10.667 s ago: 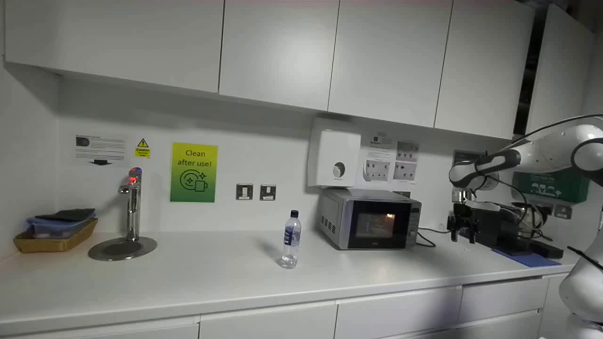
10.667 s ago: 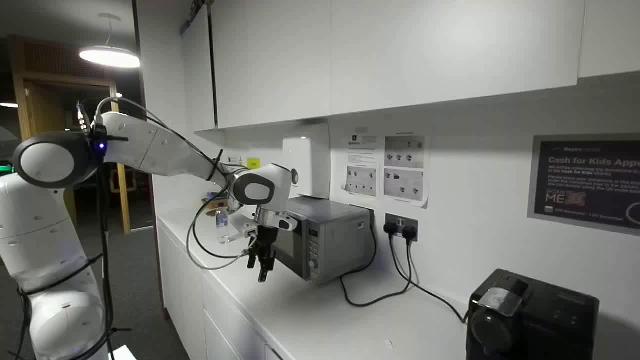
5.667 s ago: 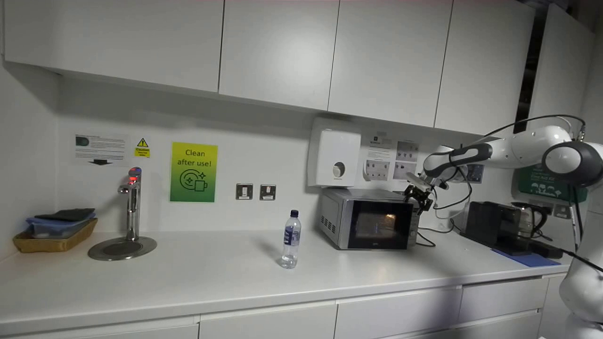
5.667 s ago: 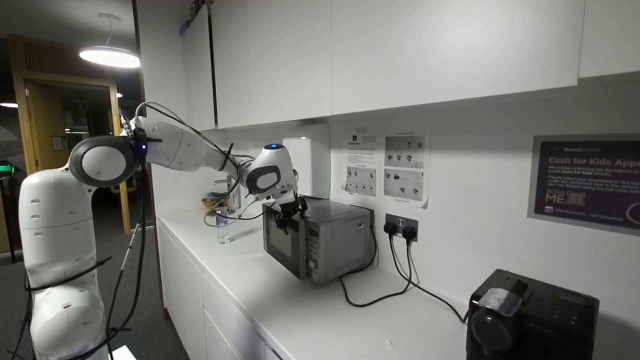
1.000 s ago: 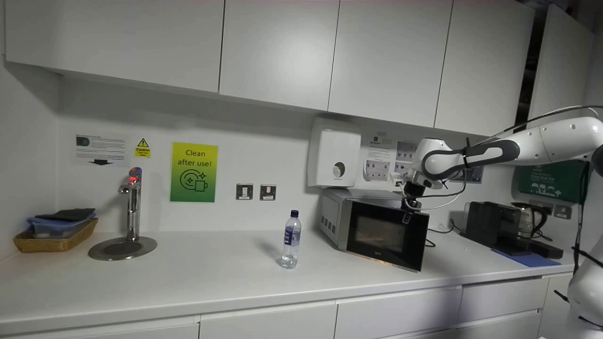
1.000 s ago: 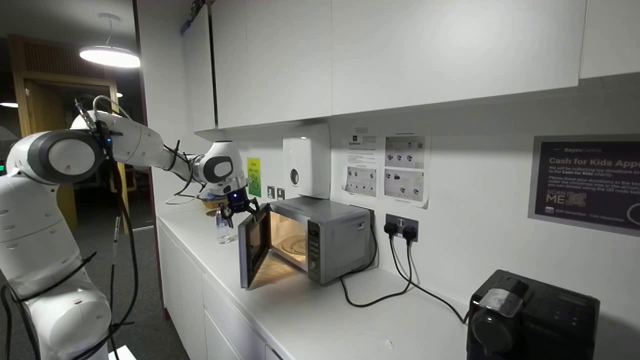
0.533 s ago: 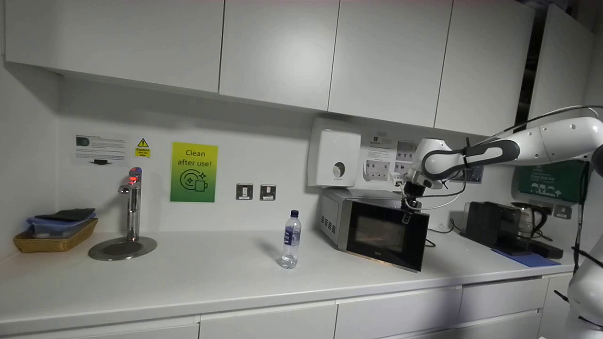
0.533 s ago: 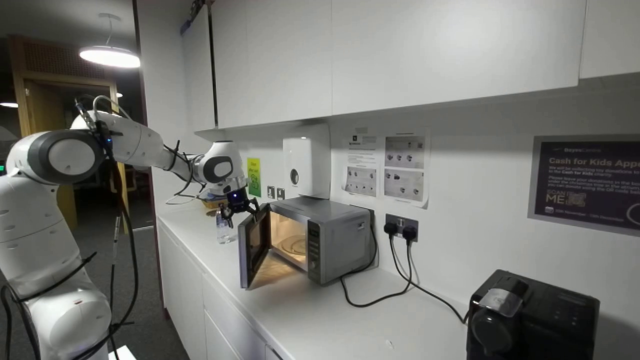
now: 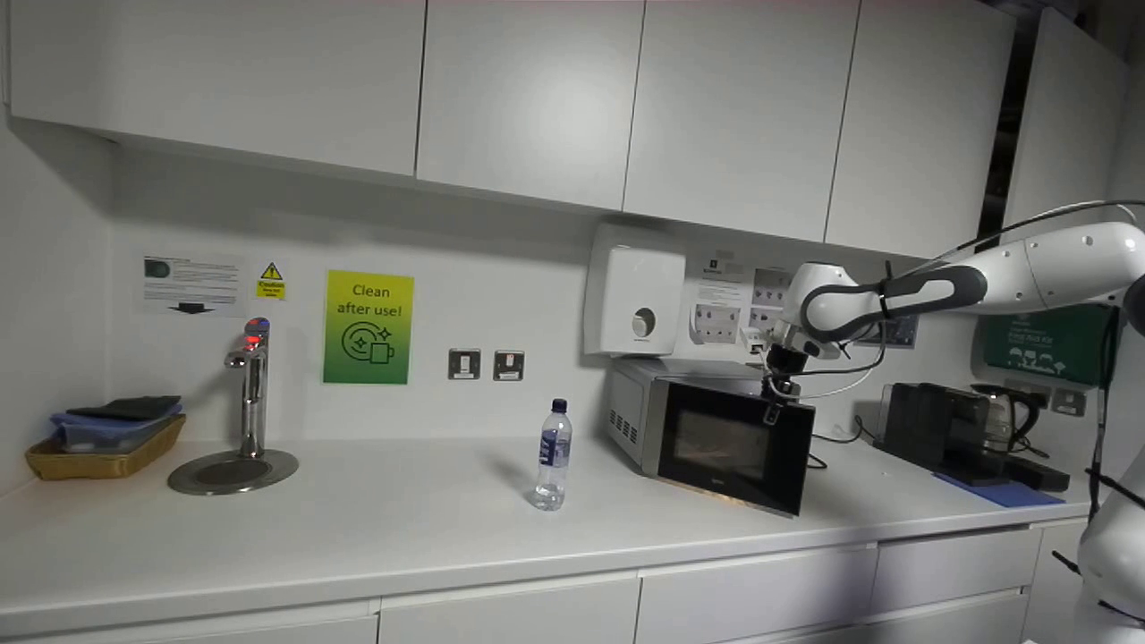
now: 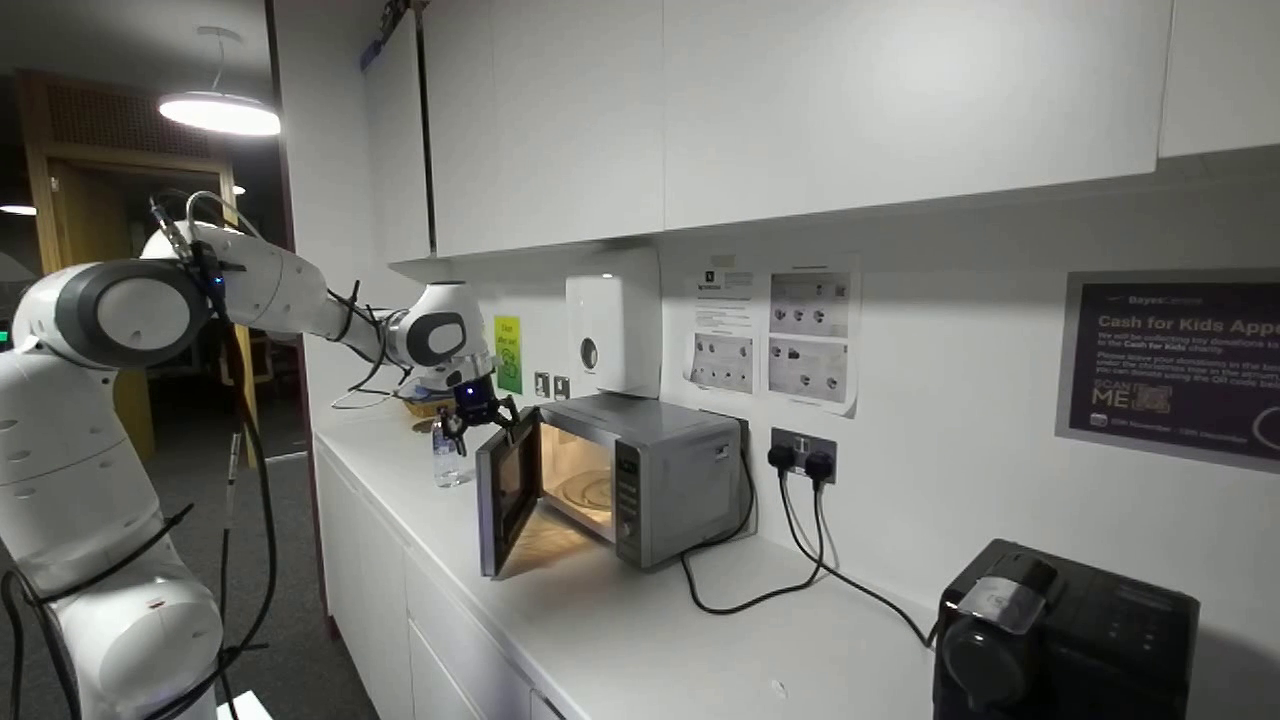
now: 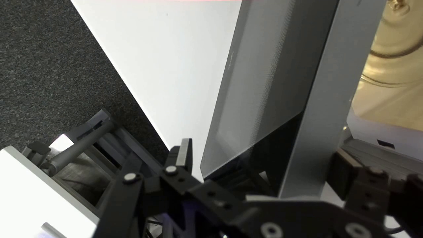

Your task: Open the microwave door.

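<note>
The microwave door (image 9: 720, 443) is swung part way open on the silver microwave (image 10: 690, 480). In an exterior view the door (image 10: 503, 500) stands out at an angle, and the lit inside with its turntable shows. My gripper (image 10: 487, 440) is open at the door's top edge, near its free end. In the wrist view my gripper (image 11: 264, 158) straddles the door's grey top edge (image 11: 333, 92). One finger (image 11: 184, 153) is out in front of the glass, apart from it. The other finger (image 11: 345, 172) is on the inner side, close to the door; contact cannot be told.
A water bottle (image 9: 553, 456) stands on the counter (image 9: 402, 519) left of the microwave. A white dispenser (image 9: 633, 300) hangs above it. A black coffee machine (image 10: 1065, 640) and power cables (image 10: 740, 600) are at the other side. Cabinets (image 10: 800, 120) overhang the counter.
About ten and six seconds ago the door was closed. My gripper went to its top corner, and the door then swung out toward the counter's front. Nothing visibly moved in the last second.
</note>
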Controlling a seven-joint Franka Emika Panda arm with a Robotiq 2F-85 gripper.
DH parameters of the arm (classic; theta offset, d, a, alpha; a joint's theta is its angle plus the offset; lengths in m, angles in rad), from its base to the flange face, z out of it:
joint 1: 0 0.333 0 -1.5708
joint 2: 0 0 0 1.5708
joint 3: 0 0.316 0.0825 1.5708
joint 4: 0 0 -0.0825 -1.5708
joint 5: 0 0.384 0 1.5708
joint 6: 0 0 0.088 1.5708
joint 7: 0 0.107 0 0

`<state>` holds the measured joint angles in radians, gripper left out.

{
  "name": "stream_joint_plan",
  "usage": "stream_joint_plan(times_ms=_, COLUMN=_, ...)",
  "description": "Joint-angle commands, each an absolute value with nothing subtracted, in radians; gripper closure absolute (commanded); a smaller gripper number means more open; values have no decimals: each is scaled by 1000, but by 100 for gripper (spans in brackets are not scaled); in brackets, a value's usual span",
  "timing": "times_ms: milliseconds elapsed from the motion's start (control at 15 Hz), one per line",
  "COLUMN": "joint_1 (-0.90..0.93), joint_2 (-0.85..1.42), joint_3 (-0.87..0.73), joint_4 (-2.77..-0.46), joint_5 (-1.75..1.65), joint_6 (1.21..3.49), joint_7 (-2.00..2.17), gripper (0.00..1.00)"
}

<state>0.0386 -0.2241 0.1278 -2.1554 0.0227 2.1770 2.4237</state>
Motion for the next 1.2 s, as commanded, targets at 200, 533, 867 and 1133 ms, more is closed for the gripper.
stream_joint_plan(times_ms=200, joint_1=18, joint_2=-225, joint_3=137, joint_4=-2151, joint_5=-18, joint_6=2189, joint_7=2494, gripper=0)
stream_joint_plan(times_ms=533, joint_1=8, joint_2=-225, joint_3=145, joint_4=-2147, joint_5=-87, joint_6=2202, joint_7=2648, gripper=0)
stream_joint_plan(times_ms=867, joint_1=-157, joint_2=-232, joint_3=256, joint_4=-2162, joint_5=-17, joint_6=2235, joint_7=2610, gripper=0)
stream_joint_plan(times_ms=1133, joint_1=-215, joint_2=-218, joint_3=308, joint_4=-2177, joint_5=47, joint_6=2286, joint_7=2609, gripper=0)
